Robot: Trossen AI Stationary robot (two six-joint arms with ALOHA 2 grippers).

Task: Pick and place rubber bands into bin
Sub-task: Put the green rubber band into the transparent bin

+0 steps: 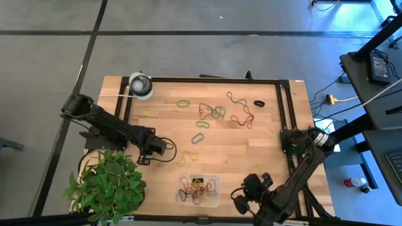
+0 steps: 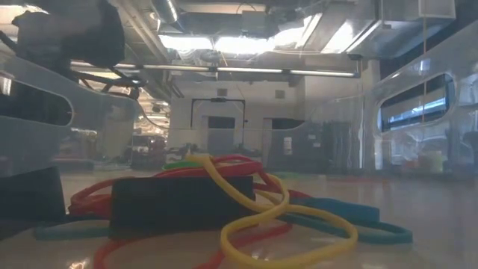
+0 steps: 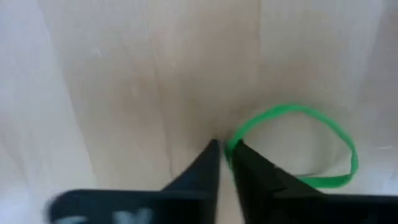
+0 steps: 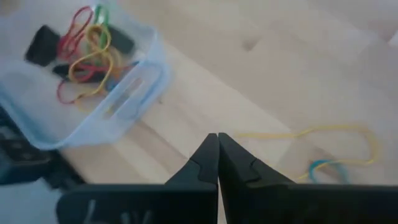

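Left gripper: fingertips pinched onto the edge of a green rubber band, the rest of the loop lying flat on the wooden table – seen from above, this gripper sits at the table's left-centre, left of the scattered bands

Right gripper: fingers pressed together with nothing between them, held above bare wood; from above it waits at the near right, just right of the bin

Bin: clear tray at the near edge, centre of the table, holding a tangle of red, yellow, green and black bands – the right wrist view shows the same tray with its coloured pile

Loose bands: a yellow loop with a blue one beside it lies near the right gripper's fingers; farther off, red, green and blue bands spread over the far middle, a black one to their right

Other things: a round white-and-grey object at the far left corner; a leafy plant at the near left
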